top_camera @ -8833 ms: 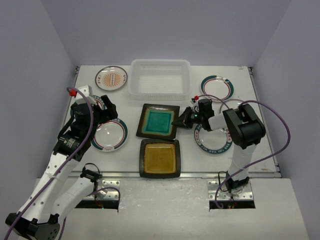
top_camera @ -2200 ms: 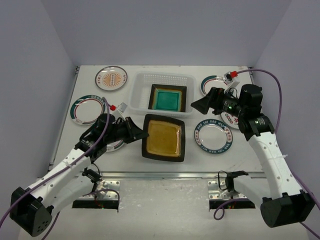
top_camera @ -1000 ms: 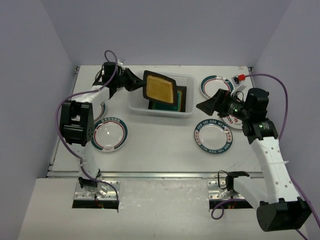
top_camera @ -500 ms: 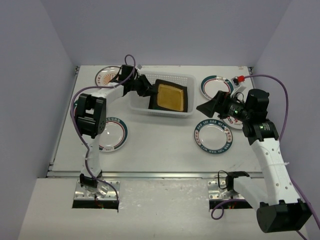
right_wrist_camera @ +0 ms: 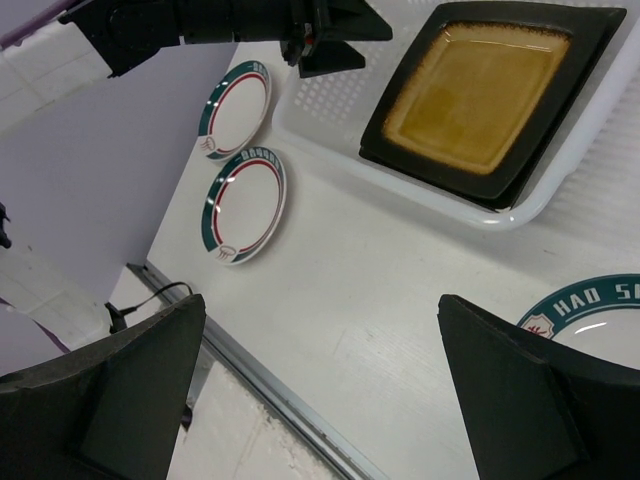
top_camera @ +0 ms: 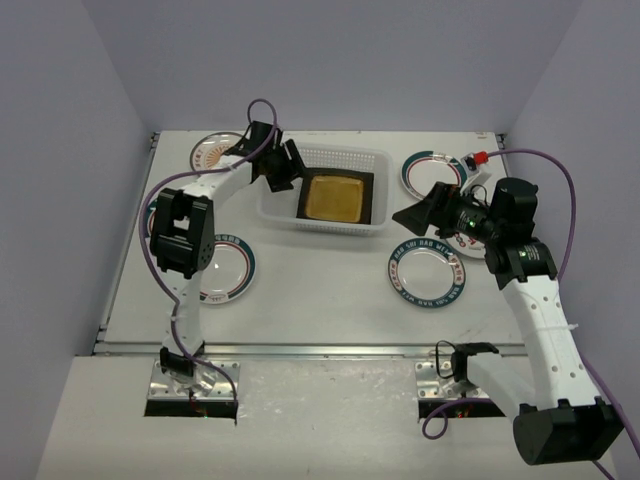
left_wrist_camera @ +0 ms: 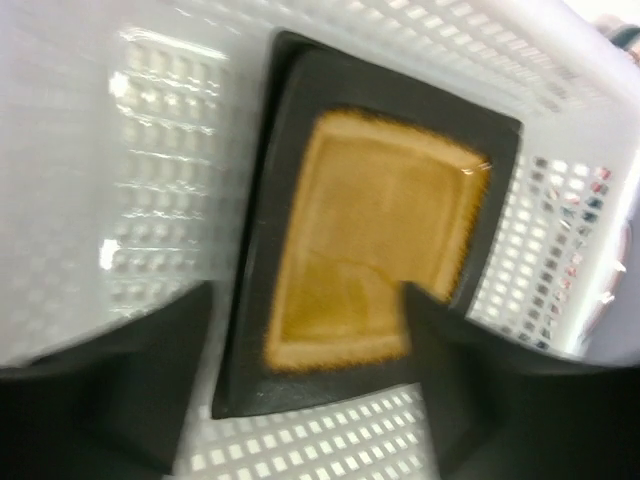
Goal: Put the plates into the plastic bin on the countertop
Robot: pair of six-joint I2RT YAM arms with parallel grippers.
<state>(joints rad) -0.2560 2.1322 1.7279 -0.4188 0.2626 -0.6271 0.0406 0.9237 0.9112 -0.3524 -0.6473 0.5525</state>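
Note:
The amber-centred square plate (top_camera: 335, 197) lies flat inside the white plastic bin (top_camera: 272, 200) at the back of the countertop (top_camera: 320, 290). It rests on another dark-rimmed plate, of which only an edge (right_wrist_camera: 512, 196) shows. My left gripper (top_camera: 283, 168) hangs open over the bin's left end, free of the plate. In the left wrist view the amber plate (left_wrist_camera: 375, 250) sits just beyond my open left gripper (left_wrist_camera: 300, 390). Round plates (top_camera: 225, 268) (top_camera: 427, 275) (top_camera: 432, 172) lie on the countertop. My right gripper (top_camera: 420, 212) hovers open and holds nothing, right of the bin.
An orange-patterned plate (top_camera: 212, 152) sits at the back left, partly behind my left arm. Another round plate (top_camera: 160, 215) lies by the left edge. A metal rail (top_camera: 320, 348) runs along the near edge. Grey walls close in both sides.
My left gripper has opened and let go of the amber plate, which now lies flat in the bin. The gripper has moved in over the bin and come down. The right arm has moved up.

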